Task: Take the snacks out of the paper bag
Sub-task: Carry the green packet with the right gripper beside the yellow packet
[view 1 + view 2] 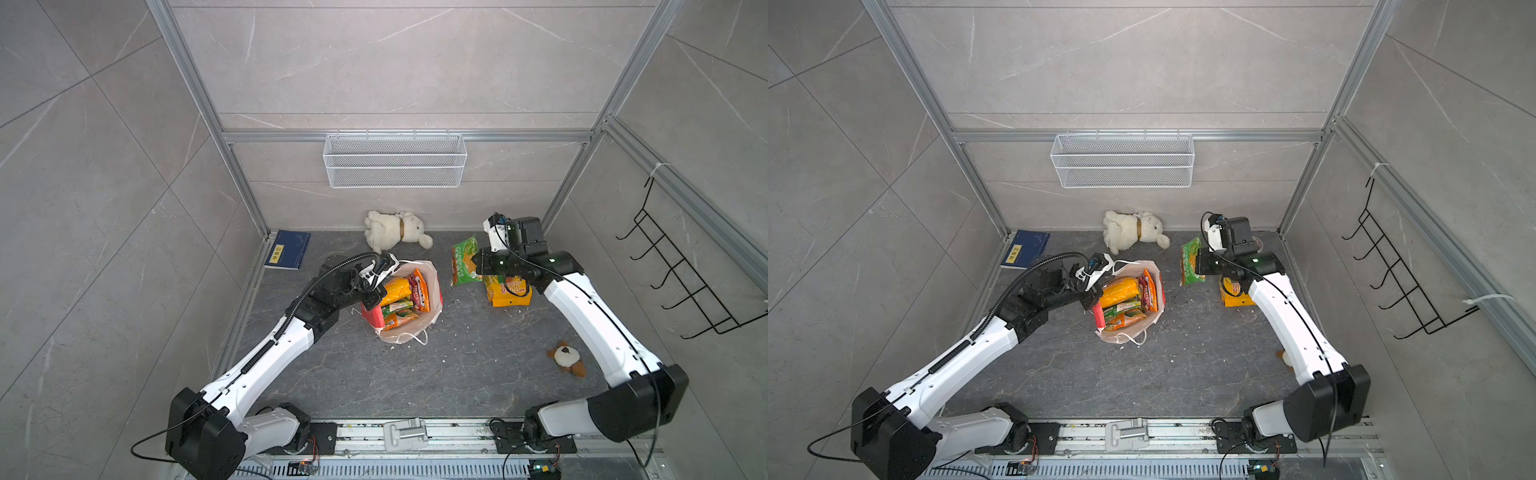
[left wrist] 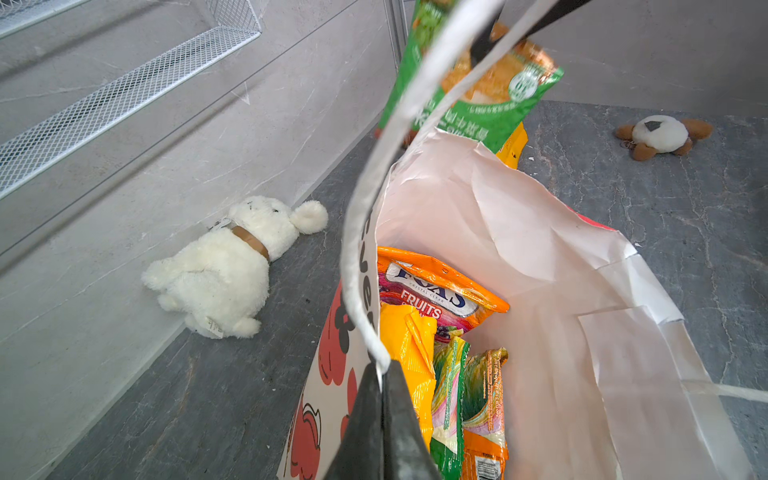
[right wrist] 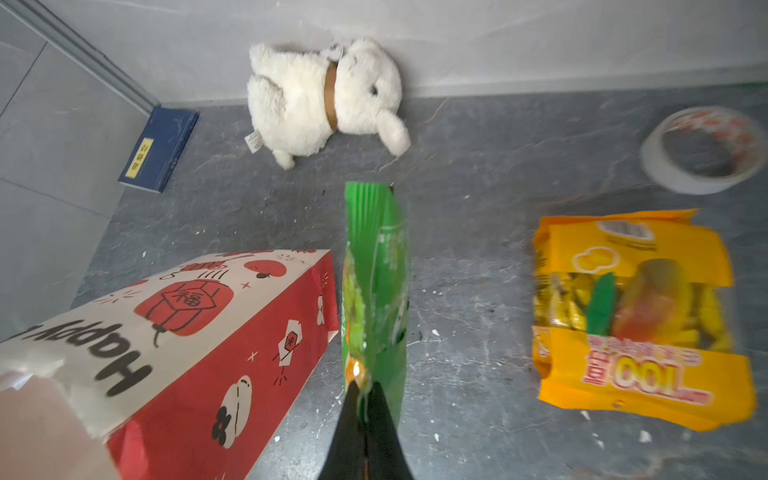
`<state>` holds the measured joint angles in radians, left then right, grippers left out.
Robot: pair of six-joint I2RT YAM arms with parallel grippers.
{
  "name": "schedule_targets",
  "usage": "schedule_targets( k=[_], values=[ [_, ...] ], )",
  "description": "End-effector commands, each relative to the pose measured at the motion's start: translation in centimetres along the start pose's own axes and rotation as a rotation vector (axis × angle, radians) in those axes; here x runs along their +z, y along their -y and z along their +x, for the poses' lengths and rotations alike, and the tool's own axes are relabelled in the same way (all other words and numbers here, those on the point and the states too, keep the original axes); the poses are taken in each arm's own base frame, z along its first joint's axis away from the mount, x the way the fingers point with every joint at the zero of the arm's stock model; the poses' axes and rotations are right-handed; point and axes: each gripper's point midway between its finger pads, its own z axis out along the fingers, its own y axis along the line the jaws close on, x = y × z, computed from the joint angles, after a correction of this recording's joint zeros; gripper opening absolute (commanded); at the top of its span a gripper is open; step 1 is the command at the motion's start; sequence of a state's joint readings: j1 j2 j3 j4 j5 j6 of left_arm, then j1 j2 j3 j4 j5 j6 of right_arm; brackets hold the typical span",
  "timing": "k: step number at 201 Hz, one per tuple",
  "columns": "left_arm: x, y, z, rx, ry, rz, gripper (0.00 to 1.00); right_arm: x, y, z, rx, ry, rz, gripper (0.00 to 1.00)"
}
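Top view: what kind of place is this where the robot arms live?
Probably a robot testing booth, not a real home: an aluminium frame holds plain grey wall panels, and the left arm and right arm sit on a base rail.

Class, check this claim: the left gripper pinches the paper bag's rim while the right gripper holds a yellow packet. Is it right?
Not quite. The right gripper holds a green packet, as the right wrist view shows; the yellow packet lies on the table. The left gripper does pinch the paper bag at its rim.
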<state>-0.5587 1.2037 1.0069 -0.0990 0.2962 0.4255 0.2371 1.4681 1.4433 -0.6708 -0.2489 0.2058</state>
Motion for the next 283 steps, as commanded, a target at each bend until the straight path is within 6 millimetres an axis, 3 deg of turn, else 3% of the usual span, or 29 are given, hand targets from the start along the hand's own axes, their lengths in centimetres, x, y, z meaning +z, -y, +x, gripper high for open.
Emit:
schedule_targets(
  k=[1,53,100,168,204,213,226,283],
  values=[
    [-1.1,0.0,-5.1,0.05,0.174,0.015,0.0,1.7,-1.7,0.1,0.055,-0.061,-0.21,0.0],
    [-0.8,0.1,-4.9,0.06,0.167,0.024,0.0,7.9,3.2,3.5,0.114,-0.244,-0.124,0.0],
    [-0.8,0.3,-5.1,0.052,0.178,0.036,0.0,11.4,7.4,5.8,0.108,-0.345,0.029,0.0],
    [-0.4,0.1,-4.8,0.052,0.167,0.029,0.0,12.9,12.4,6.9,0.036,-0.441,0.27,0.0],
    [-0.2,0.0,-4.9,0.055,0.166,0.032,0.0,13.8,13.4,7.4,0.04,-0.488,0.314,0.04],
    [-0.2,0.0,-5.0,0.055,0.167,0.034,0.0,13.8,13.8,7.4,0.044,-0.484,0.336,0.07],
    [-0.2,0.0,-5.1,0.055,0.167,0.033,0.0,13.7,14.0,7.2,0.039,-0.477,0.347,0.2],
    [-0.1,0.0,-5.0,0.052,0.166,0.037,0.0,11.3,14.3,4.2,0.024,-0.415,0.441,0.34]
  ],
)
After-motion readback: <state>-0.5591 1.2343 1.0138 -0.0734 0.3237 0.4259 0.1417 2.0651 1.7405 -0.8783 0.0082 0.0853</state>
